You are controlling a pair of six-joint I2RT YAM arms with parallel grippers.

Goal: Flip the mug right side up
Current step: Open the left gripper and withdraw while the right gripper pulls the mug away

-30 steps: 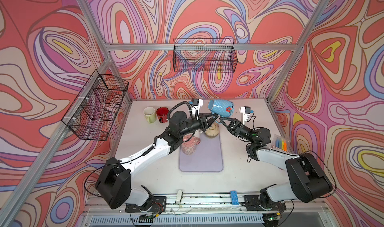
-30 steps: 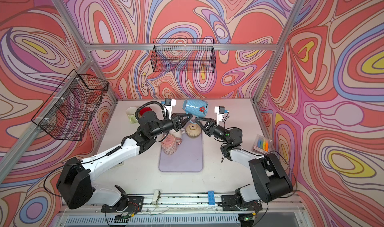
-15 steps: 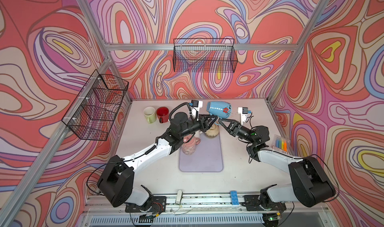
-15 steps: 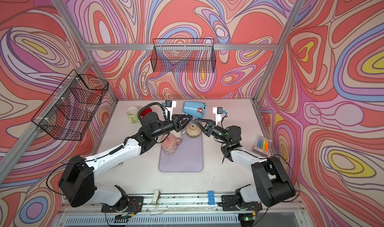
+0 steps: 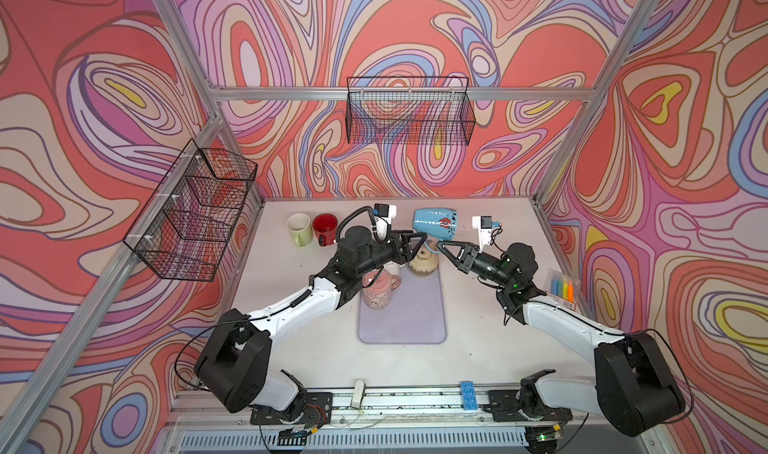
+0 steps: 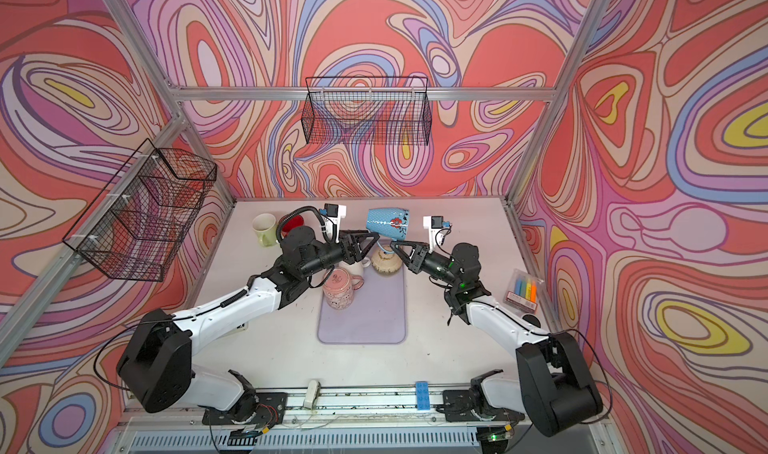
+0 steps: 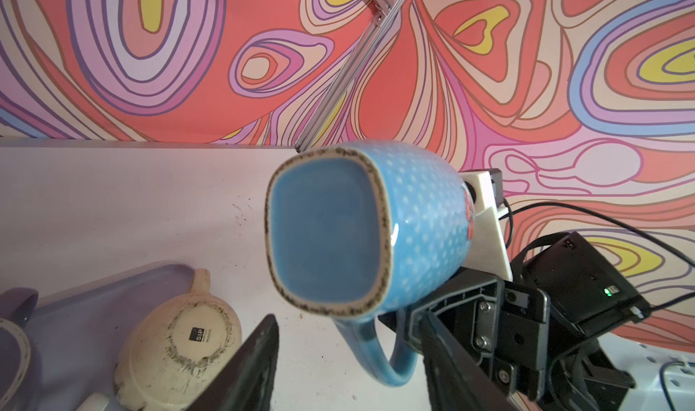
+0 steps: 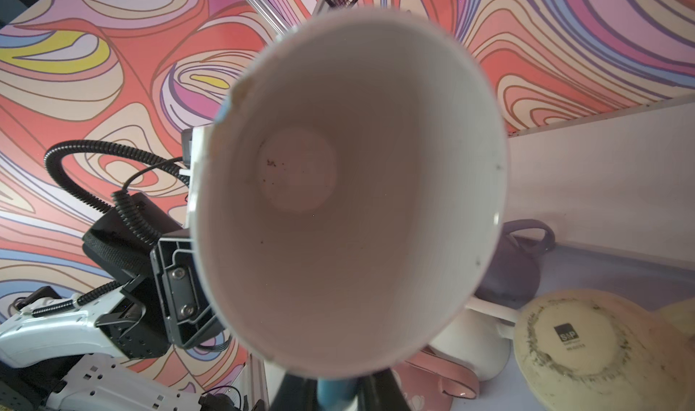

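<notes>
Backdrop: swirl-patterned pink walls around a white tabletop (image 5: 478, 306).
Mug: blue dotted ceramic mug (image 5: 435, 222), lying sideways in the air at upper middle of both top views, over the far end of the lilac mat (image 5: 403, 319); base faces frame left.
Right gripper (image 5: 440, 246): clamped on the mug's handle.
Left gripper (image 5: 420, 242): jaws apart, one on either side of the handle, gripping nothing.

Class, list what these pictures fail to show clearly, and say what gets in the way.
- White mug: mostly hidden under the left gripper in both top views.
- How the right gripper holds the handle of the blue mug: cut off at the frame edge in the right wrist view.
- Purple mug: cut off at the frame edge in the left wrist view.
</notes>
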